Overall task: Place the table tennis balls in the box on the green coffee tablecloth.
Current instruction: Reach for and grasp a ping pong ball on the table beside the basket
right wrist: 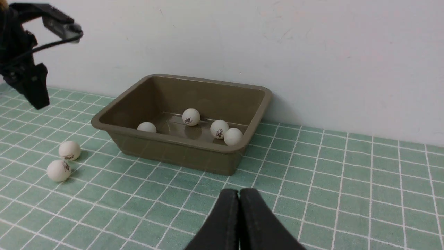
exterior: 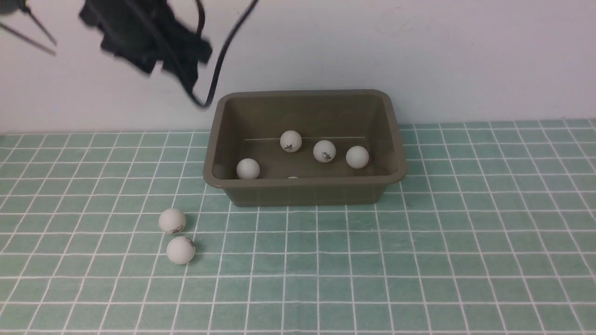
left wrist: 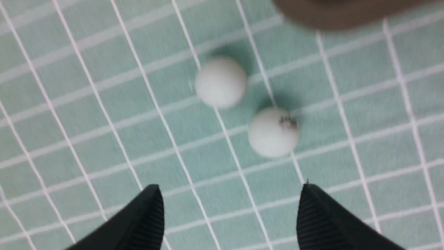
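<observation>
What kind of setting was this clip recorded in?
Probably a staged test table rather than a home: a checked green tablecloth against a bare white wall, holding a box and balls.

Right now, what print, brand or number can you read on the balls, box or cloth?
Nothing is legible.
No print on the box or the tablecloth.
Dark mark on the loose ball nearer the box: too small to read.
Mark on the other loose ball: too small.
Marks on the rear ball and middle ball inside: unreadable.
</observation>
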{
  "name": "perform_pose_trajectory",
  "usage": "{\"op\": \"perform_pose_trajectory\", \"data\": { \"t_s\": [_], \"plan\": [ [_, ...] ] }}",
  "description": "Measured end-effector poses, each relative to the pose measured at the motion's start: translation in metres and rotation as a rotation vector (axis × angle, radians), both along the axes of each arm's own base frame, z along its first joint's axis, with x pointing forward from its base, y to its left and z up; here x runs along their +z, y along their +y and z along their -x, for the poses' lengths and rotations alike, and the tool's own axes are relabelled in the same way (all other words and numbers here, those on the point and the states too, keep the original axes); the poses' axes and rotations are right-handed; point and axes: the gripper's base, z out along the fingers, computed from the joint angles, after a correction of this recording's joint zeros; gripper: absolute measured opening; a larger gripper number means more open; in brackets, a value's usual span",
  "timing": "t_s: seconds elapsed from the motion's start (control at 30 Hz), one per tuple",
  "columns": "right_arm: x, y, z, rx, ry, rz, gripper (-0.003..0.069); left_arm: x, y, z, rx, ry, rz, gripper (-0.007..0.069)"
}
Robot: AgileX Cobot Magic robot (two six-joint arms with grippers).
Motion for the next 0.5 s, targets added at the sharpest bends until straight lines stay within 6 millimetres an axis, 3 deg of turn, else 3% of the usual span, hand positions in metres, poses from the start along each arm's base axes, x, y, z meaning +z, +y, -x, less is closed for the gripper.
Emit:
{"op": "perform_pose_trajectory", "data": {
  "t_s": [0.1,0.2,0.5],
  "plan": [
    [0.000,0.001,0.000,0.011,0.004,-0.002,-0.0015,-0.019,0.007,0.012,0.008,0.052,-0.010,0.0459],
    [0.000,0.003,0.001,0.028,0.007,-0.023,-0.0015,-0.030,0.013,0.011,0.018,0.017,-0.001,0.0459],
    [0.001,0.006,0.002,0.054,0.012,-0.064,-0.0015,-0.036,0.024,-0.006,0.036,-0.104,0.023,0.0373]
  ]
}}
